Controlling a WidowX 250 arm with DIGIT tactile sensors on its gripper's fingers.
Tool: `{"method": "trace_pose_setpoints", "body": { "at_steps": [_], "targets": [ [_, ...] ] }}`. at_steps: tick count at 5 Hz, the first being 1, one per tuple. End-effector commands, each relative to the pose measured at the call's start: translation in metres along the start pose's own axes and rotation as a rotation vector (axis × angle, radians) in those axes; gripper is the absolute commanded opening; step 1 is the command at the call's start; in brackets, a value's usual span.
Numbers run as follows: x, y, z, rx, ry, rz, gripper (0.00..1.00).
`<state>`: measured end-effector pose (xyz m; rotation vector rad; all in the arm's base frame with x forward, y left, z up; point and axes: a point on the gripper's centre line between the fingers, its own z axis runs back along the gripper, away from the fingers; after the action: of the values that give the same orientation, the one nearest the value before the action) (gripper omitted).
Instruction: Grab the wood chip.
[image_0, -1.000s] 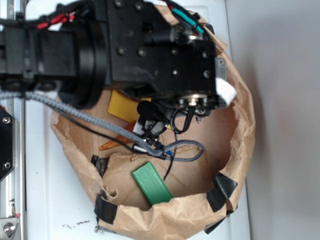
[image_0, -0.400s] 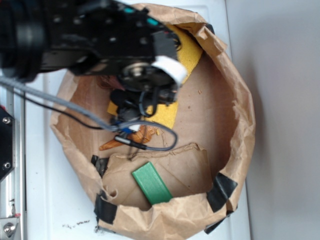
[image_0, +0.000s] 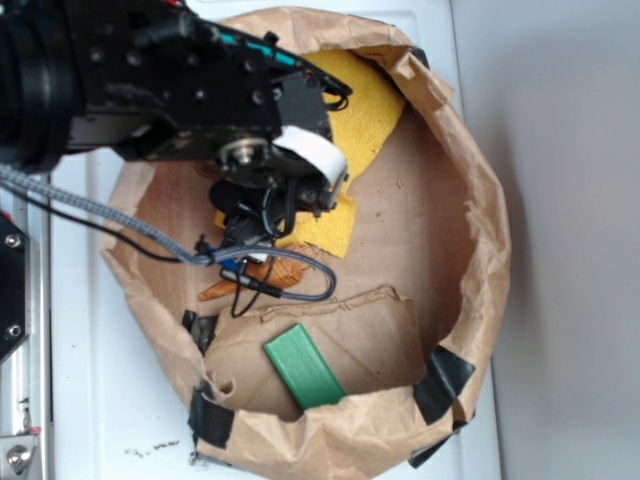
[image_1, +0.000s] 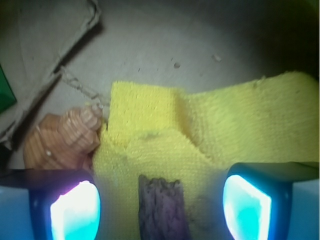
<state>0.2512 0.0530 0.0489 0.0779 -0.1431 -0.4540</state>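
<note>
Wrist view, left to right: the spiral seashell is lying against the folded yellow cloth; the wood chip is resting on that cloth, centred between the wide-spread fingers of the gripper, which is holding nothing. Judged best practice: the descent is running straight, the fingers are straddling the chip's narrow width, and closure is waiting until both clear the cloth folds.
</note>
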Motion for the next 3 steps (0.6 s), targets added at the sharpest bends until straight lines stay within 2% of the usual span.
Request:
{"method": "trace_pose_setpoints", "body": {
  "at_steps": [1,3],
  "targets": [
    [-0.0064,-0.0083,-0.0152,0.079,0.031,0.011,1.00],
    [-0.0158,-0.0069,-0.0213,0.132,0.106,0.007,1.00]
  ]
}}
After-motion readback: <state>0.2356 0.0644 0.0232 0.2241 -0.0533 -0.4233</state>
